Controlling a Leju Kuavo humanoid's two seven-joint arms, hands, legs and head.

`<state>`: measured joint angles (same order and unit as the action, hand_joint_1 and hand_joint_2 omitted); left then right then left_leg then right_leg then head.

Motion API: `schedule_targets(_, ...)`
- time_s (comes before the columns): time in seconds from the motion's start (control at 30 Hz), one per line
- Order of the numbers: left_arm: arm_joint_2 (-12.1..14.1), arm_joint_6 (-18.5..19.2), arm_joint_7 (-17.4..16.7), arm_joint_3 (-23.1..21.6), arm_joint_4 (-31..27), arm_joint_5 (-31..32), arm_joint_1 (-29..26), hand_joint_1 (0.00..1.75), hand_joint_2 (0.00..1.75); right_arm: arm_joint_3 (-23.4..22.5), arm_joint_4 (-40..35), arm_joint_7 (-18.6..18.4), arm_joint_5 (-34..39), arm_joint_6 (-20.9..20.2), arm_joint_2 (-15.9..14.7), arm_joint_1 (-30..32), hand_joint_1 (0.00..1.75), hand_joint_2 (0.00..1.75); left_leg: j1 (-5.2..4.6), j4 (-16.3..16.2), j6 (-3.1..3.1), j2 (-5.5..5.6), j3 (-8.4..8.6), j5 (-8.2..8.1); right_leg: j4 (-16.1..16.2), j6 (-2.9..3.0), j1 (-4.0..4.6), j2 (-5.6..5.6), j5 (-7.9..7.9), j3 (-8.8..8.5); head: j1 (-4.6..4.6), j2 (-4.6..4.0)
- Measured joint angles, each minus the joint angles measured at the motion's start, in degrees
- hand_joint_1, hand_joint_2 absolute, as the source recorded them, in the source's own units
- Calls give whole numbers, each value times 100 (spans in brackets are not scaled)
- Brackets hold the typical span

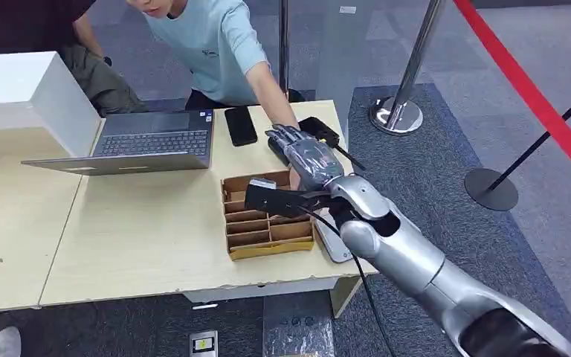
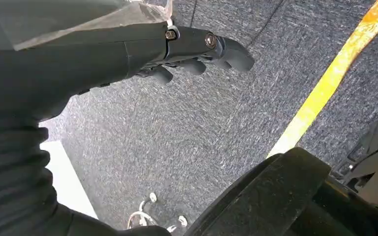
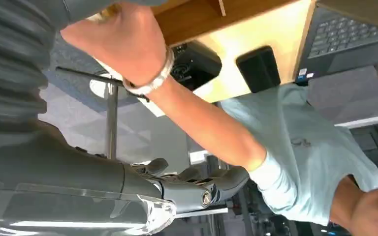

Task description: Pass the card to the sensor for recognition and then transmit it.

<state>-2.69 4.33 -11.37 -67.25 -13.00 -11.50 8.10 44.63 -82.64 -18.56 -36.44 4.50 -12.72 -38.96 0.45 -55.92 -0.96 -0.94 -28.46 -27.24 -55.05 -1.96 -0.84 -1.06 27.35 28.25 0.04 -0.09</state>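
Progress: I judge the task mid-way or later; my right robot hand [image 1: 297, 149] reaches over the far right corner of the surface [image 1: 149, 238], where a person's hand [image 3: 123, 44] meets it. I cannot see the card [image 1: 336, 245] in either; a pale flat slab at the right edge, beside the tray, may be it.
Laptop [image 1: 145, 145]: grey, open, hard-edged, at the far edge.
Phone [image 1: 240, 125]: black, glossy slab, right of the laptop.
Tray [image 1: 268, 223]: brown cardboard, slotted dividers.
Sensor [image 1: 316, 132]: small black box, mostly covered.
Right robot hand: grip I cannot tell.
Left robot hand [image 2: 197, 54]: hangs over carpet, fingers curled, holding nothing.
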Motion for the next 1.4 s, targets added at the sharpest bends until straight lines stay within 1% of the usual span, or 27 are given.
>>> schedule_targets(0.43,0,0,-2,2,0,-17,0,0,175,15,-11,-9,17,-120,-50,157,0,175,0,0,0,0,0,0,0,0,0,0,0,0,2,0)
schedule_targets(0.73,0,-2,-9,2,0,-17,0,0,175,136,-4,-11,-9,-221,-55,281,0,175,0,1,0,0,-1,0,0,0,0,0,0,0,2,0)
schedule_targets(1.4,0,-2,-9,4,0,-31,-1,0,175,195,26,-11,-28,-247,-55,296,0,175,0,0,0,1,-2,0,0,0,0,0,0,0,0,0)
